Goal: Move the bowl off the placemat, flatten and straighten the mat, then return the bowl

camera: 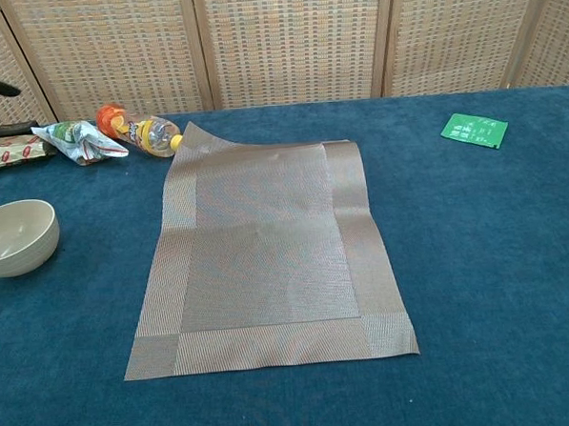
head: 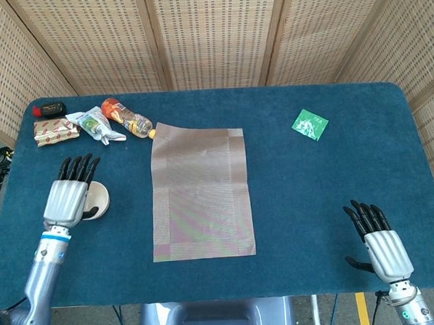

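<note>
The woven brown placemat lies flat mid-table, and its far left corner curls up a little. A lengthwise border band runs near its right edge. The cream bowl stands on the blue cloth to the left of the mat, off it. In the head view my left hand hovers with its fingers spread over the bowl, covering its left part and holding nothing. My right hand stays near the front right table edge with its fingers apart and nothing in it.
A small bottle lies just beyond the mat's curled corner, with snack wrappers and a red-patterned packet further left. A green packet lies at the back right. The table's front edge runs close below my right hand.
</note>
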Available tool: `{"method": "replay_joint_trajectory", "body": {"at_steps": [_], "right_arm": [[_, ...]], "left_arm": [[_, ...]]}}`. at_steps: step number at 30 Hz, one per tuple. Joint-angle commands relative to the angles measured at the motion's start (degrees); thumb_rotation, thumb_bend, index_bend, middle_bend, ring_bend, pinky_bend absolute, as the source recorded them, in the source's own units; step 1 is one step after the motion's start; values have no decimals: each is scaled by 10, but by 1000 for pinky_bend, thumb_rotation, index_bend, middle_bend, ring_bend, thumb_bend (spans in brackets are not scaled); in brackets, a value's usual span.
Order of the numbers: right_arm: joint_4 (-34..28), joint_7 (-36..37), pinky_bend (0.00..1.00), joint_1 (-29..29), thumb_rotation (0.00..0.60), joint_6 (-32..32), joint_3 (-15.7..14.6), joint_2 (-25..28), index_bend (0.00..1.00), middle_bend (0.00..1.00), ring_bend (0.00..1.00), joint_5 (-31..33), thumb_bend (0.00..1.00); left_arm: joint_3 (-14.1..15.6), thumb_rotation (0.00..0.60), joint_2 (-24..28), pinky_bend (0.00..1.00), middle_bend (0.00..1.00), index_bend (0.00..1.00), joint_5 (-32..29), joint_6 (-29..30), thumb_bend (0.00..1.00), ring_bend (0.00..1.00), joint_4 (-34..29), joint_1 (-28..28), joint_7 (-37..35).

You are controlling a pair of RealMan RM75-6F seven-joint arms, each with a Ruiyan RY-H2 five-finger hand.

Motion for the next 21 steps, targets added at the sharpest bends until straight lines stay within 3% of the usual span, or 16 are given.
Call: {"method": "replay_joint_trajectory", "body": {"at_steps": [1,5,11,16,21], "right_arm": [[0,-4,0,0,600,6,-5,-4,0,0,0,-13,128],[1,-15,0,-3,600,25,-15,-12,0,0,0,-44,115],[8,-55,0,-4,600,34,-19,-51,0,0,0,-71,113],[-17,-113,0,20,600,-10,-22,-89,13,0,0,-91,109],[-31,-171,0,43,600,-77,-19,-147,16,0,0,-70,110]], "left_arm": [[46,600,38,0,0,0,42,44,51,0,-36,45,-11],[89,600,54,0,0,0,95,101,52,0,-45,96,-37],[124,600,56,0,0,0,150,171,52,0,-27,154,-83],[127,600,61,0,0,0,175,204,51,0,-14,181,-108],[120,600,64,0,0,0,172,189,51,0,-13,183,-116]]}}
